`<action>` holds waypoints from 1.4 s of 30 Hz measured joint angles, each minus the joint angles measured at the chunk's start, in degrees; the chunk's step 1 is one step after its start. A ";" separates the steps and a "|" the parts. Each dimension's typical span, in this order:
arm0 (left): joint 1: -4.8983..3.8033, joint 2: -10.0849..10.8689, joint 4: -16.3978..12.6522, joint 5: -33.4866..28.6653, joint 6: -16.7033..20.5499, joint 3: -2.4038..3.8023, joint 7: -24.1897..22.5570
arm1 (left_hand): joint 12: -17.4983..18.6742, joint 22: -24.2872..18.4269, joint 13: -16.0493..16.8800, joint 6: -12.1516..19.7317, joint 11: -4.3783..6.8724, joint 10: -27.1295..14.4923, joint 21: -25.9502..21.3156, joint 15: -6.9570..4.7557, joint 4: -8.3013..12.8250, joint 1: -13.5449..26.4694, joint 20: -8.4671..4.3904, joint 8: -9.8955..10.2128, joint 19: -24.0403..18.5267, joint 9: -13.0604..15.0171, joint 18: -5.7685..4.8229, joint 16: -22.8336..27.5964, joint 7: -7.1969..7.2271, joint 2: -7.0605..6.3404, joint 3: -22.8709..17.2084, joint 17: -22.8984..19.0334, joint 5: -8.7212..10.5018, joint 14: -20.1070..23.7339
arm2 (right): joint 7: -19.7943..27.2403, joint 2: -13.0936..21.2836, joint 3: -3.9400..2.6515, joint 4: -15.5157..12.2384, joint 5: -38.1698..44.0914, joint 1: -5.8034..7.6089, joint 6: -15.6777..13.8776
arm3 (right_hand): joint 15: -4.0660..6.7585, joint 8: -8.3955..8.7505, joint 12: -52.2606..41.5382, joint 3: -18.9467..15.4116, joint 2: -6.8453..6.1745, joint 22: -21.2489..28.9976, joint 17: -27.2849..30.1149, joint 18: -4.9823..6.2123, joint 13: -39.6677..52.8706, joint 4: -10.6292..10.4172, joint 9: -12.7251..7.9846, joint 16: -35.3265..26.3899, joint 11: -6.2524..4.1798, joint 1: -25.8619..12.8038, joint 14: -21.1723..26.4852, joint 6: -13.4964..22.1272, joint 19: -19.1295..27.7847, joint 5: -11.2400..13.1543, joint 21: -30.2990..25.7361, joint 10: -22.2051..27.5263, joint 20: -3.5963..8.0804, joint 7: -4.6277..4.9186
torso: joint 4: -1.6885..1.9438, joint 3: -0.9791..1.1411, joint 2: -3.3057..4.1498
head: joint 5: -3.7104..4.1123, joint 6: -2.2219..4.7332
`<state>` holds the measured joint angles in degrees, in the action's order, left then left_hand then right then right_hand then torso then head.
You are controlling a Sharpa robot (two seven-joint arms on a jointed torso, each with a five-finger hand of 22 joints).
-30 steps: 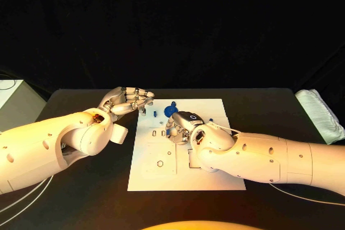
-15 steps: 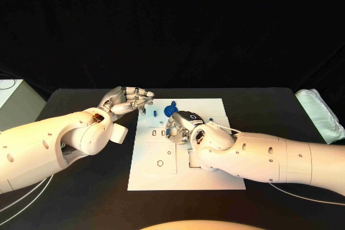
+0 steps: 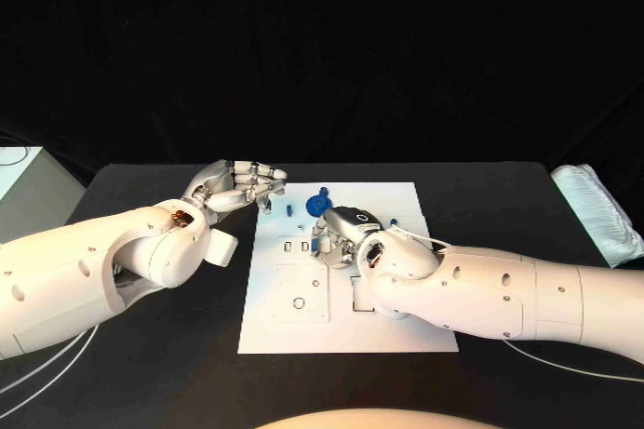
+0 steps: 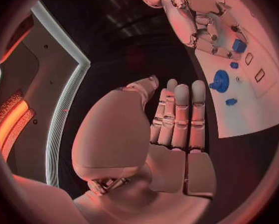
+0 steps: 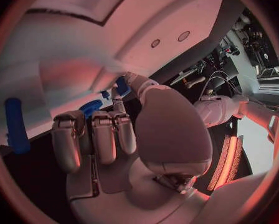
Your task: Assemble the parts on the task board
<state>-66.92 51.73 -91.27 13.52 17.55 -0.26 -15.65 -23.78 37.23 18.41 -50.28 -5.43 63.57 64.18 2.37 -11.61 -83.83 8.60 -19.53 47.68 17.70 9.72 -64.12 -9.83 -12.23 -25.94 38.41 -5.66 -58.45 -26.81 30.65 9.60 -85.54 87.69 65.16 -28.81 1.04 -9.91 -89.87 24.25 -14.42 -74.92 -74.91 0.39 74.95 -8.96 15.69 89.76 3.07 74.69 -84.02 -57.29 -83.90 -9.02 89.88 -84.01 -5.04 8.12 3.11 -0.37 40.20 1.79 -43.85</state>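
The white task board (image 3: 389, 331) lies in the middle of the black table. My right hand (image 3: 346, 232) hovers over its middle, fingers bent down, and pinches a small blue part (image 4: 239, 46) between thumb and a finger; the same blue part (image 5: 121, 85) sits at the thumb's tip. A round blue part (image 3: 318, 206) stands just beyond that hand, with a small blue peg (image 3: 290, 208) to its left. My left hand (image 3: 243, 186) hovers off the board's far left corner, palm down, fingers side by side, holding nothing (image 4: 177, 119).
A pale box (image 3: 20, 182) stands at the table's left edge and a white pad (image 3: 591, 215) at its right edge. The board's near half (image 3: 302, 308) bears flat white plates and slots. A long blue peg (image 5: 15, 124) stands near my right hand.
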 measured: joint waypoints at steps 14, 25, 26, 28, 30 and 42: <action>0.00 0.08 0.05 0.13 -0.02 0.00 0.14 | -1.02 0.05 0.51 0.15 -0.01 -0.41 0.09 -0.15 0.00 0.00 0.00 0.00 0.00 0.05 0.00 -0.85 0.15 0.00 0.00 0.67 0.00 -0.16 | 0.77 0.48 0.00 -0.63 -0.02 -0.01 -0.42 | -0.43 0.75 0.00 -10.69 0.49 0.01 0.00 0.00 -0.01 -2.56 -1.07 0.00 0.41 0.49 0.01 1.49 0.00 3.73 0.00 0.01 -0.42 0.53 | 0.01 0.00 -0.01 | -0.03 0.16; -0.02 -0.17 1.03 3.41 0.08 0.00 4.97 | -19.18 8.81 11.86 0.58 0.76 -2.00 6.58 -1.03 -4.10 7.03 -0.96 -4.41 9.12 1.90 -0.01 -15.89 0.47 0.58 3.02 24.09 0.00 -16.77 | 5.64 5.77 -0.17 -5.05 -1.39 1.77 -4.47 | -0.83 1.11 0.92 -16.34 1.60 0.01 0.01 0.00 -0.02 -6.61 -1.58 0.00 0.81 3.16 0.01 2.14 -0.21 5.30 0.00 0.02 -0.63 0.77 | -0.16 0.07 -0.17 | -0.09 0.29; -0.02 -0.24 1.22 4.15 -0.05 0.00 6.06 | -21.93 10.06 13.60 0.59 0.89 -2.83 7.39 -1.19 -4.61 8.76 -1.11 -5.67 10.38 2.65 -0.12 -17.03 0.68 1.10 3.54 26.21 0.00 -18.10 | 6.97 6.36 -0.24 -5.27 -2.09 2.23 -4.73 | -0.83 1.29 1.28 -16.32 1.90 0.01 0.00 0.00 -0.02 -6.61 -1.66 0.00 0.81 4.03 0.01 2.30 -0.21 4.67 0.00 0.02 -0.63 0.94 | -0.23 0.09 -0.23 | -0.15 0.34; -0.06 -0.52 1.75 6.44 -0.81 0.01 9.20 | -25.86 11.66 15.96 0.58 1.21 -4.14 8.44 -1.48 -4.90 10.55 -1.42 -8.28 11.95 4.37 -0.92 -18.23 1.07 1.58 4.49 28.62 0.00 -19.53 | 10.86 8.03 -0.31 -5.98 -4.66 3.51 -4.97 | -0.83 1.30 2.36 -15.28 2.63 0.01 0.01 -0.01 -0.02 -6.47 -1.74 0.00 0.81 6.12 0.01 2.51 -0.08 2.51 -0.20 0.02 -0.75 1.14 | -0.33 0.10 -0.38 | -0.27 0.35; -0.15 -0.88 2.22 8.85 -2.18 0.01 12.29 | -27.64 12.25 16.94 0.90 1.60 -4.94 8.83 -1.83 -4.99 11.33 -1.73 -10.27 12.42 5.88 -0.92 -18.52 1.61 1.98 4.68 29.42 -0.22 -19.88 | 14.38 9.59 -0.37 -6.55 -7.40 4.54 -4.97 | -0.83 1.30 3.26 -14.89 2.81 0.02 0.01 -0.01 -0.02 -6.29 -1.75 0.00 0.81 6.87 0.01 2.51 0.00 1.68 -1.57 0.02 -0.83 1.14 | -0.43 0.14 -0.61 | -0.40 0.23; -3.70 -6.59 6.93 26.61 -14.44 0.03 31.81 | -32.02 17.26 18.22 3.25 2.06 -5.54 11.54 -2.56 -5.32 18.39 -2.45 -17.44 16.42 13.48 -1.81 -20.18 2.76 3.01 5.80 33.89 -0.53 -22.45 | 28.59 18.70 -0.52 -9.42 -26.09 9.00 -4.19 | -0.82 -0.26 3.80 -14.26 2.80 -0.03 0.01 0.00 -0.02 -6.91 -1.49 -0.22 0.81 7.22 0.01 2.31 0.00 -1.78 -2.98 0.02 -0.83 0.94 | -0.85 0.31 -1.80 | -1.01 -0.69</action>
<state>-70.62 45.13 -84.34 40.13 3.11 -0.23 16.15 -55.81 54.48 36.63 -47.04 -3.37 58.04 75.72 -0.19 -16.93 -65.44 6.15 -36.97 64.10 31.18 7.91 -84.30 -7.06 -9.21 -20.14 72.29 -6.19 -80.90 1.78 49.35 9.08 -94.97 61.60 74.16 -33.00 0.22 -10.17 -86.07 9.99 -11.62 -74.95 -74.91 0.39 74.92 -15.87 14.20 89.53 3.88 81.91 -84.01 -54.98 -83.90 -10.79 86.90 -83.99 -5.87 9.07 2.26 -0.07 38.40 0.78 -44.54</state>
